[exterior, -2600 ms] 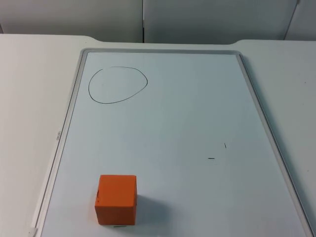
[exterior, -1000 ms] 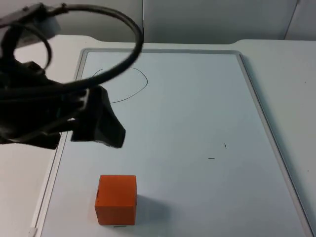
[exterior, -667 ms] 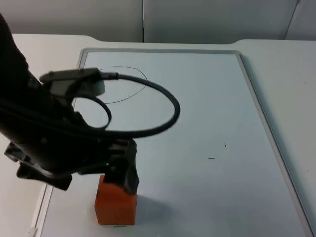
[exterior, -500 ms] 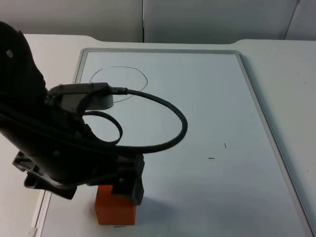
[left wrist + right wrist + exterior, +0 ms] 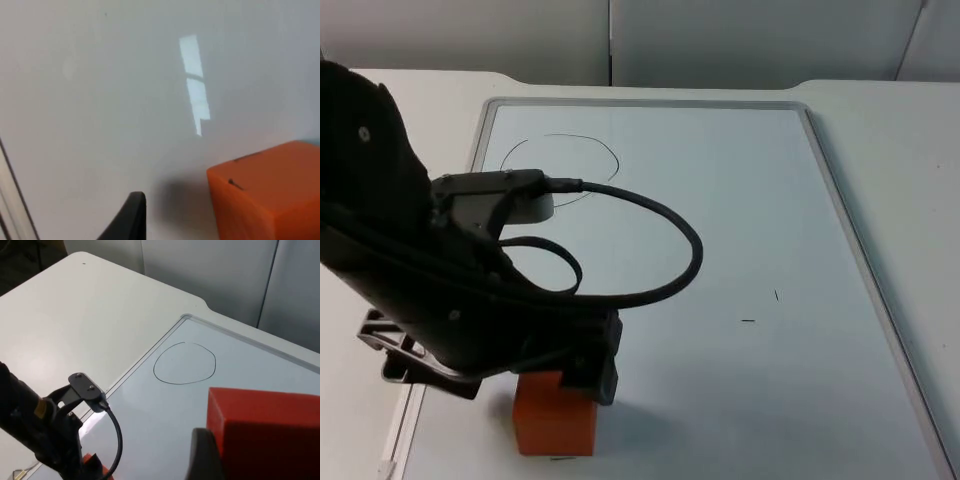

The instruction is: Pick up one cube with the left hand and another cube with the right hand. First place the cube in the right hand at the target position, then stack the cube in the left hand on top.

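At the near left of the whiteboard (image 5: 840, 230), the orange cube (image 5: 556, 424) is being approached by the left gripper (image 5: 590, 375); its fingers are spread open. A red cube (image 5: 267, 432) is clamped in the right gripper (image 5: 215, 460). Next, straddling and closing are called for.

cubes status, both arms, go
Left gripper low over orange cube, not gripping. Right gripper holds red cube aloft. Drawn circle partly hidden from above by left arm.

Bright even overhead light, window glare patch on whiteboard (image 5: 194, 82), soft shadow beside orange cube (image 5: 270, 192), red cube (image 5: 267, 432) up close kinda soft
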Available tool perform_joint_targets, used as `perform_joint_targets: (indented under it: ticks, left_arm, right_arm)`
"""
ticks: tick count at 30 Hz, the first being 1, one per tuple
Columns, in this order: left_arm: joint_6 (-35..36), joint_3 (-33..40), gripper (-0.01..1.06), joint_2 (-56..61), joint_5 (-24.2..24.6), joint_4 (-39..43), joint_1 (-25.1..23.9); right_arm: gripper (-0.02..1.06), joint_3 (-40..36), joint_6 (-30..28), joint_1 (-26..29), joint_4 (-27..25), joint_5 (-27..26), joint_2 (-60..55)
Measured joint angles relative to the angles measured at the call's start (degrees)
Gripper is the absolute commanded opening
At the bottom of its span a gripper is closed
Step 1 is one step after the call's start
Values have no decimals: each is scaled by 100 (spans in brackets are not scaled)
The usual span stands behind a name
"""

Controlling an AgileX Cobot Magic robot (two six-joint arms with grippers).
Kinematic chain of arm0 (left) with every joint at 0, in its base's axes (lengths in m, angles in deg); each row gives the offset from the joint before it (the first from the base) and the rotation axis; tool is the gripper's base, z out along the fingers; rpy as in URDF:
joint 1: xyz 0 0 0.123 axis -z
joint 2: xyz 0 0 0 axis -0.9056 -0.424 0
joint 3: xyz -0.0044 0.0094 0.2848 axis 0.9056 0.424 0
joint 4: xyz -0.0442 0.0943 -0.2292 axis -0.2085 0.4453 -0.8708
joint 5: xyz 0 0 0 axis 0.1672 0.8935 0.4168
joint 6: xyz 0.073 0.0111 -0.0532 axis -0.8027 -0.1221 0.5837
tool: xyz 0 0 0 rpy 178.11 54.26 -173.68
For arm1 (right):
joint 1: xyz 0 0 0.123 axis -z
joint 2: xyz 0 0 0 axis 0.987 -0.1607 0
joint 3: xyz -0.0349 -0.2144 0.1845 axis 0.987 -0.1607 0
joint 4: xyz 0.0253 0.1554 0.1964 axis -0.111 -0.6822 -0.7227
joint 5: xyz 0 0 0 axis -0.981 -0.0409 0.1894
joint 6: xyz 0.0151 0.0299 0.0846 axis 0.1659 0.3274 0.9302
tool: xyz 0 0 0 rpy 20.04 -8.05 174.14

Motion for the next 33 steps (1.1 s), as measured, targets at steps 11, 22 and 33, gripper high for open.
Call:
perform_joint_targets:
  ticks: [11, 22, 33]
  left_arm:
    - [60, -219, 105, -292, -8, 24, 189]
    - [207, -255, 56, -329, 100, 24, 189]
    - [187, -486, 0, -71, 587, 340, 196]
  right_arm:
    - [0, 0, -10, 0, 0, 0, 0]
    - [0, 0, -10, 0, 0, 0, 0]
    - [0, 0, -31, 0, 0, 12, 0]
